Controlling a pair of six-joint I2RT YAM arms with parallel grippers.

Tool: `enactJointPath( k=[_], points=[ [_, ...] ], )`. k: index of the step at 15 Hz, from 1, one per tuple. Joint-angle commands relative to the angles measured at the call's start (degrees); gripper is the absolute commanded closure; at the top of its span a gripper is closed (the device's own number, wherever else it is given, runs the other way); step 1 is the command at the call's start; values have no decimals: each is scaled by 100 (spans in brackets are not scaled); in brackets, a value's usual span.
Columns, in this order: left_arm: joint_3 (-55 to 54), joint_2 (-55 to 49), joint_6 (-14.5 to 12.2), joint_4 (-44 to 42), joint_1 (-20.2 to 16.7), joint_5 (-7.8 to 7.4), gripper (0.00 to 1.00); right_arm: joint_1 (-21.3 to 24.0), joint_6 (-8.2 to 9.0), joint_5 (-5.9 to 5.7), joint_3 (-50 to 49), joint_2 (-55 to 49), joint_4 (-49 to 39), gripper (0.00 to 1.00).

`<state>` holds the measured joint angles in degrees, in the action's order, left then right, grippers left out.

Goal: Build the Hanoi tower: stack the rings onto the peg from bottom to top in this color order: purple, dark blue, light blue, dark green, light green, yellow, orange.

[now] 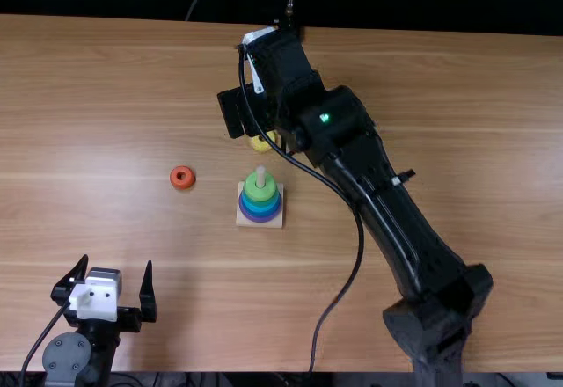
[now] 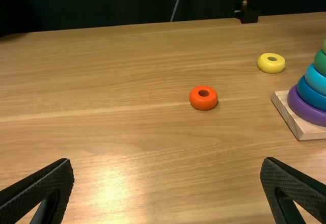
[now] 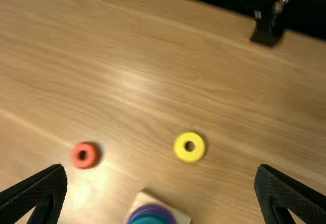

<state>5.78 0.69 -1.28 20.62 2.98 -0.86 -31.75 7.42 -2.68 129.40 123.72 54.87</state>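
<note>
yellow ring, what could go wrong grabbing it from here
The open right gripper could bump the nearby stack if it comes down off-centre over the yellow ring. The black cable looping from that arm might also brush the peg during placement.

The right arm [image 1: 383,207] is glossy black, with a long, straight link, a small green light [image 1: 325,118], a thin black cable [image 1: 359,229] and a white strip [image 1: 257,77] near its wrist. The left arm [image 1: 92,356] is black too, with a round grey cap [image 1: 67,354] dotted with screws and a white housing [image 1: 95,296]. Its tool [image 1: 118,262] has tapering black fingers [image 2: 43,184] with a finely textured face.
</note>
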Motion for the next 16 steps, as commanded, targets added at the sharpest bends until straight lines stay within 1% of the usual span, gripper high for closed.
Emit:
enactJointPath(
  k=[1, 3, 6, 8, 12, 16],
  points=[
    [-578, -69, -51, 501, -43, -93, 0, 222, 7, -154, 217, 337, -18, 0],
    [-578, -69, -51, 490, -43, -93, 0, 353, 7, -154, 331, 732, -81, 0],
    [-578, -69, -51, 490, -43, -93, 0, 353, -14, -144, 366, 1022, -123, 0],
    [-578, -69, -51, 490, -43, -93, 0, 345, 7, -154, 366, 1260, -113, 0],
    [-578, -69, -51, 501, -43, -93, 0, 345, -4, -154, 393, 1655, -134, 0],
    [-578, -69, -51, 501, -43, -93, 0, 309, -4, -144, 876, 2060, -123, 0]
  ],
)
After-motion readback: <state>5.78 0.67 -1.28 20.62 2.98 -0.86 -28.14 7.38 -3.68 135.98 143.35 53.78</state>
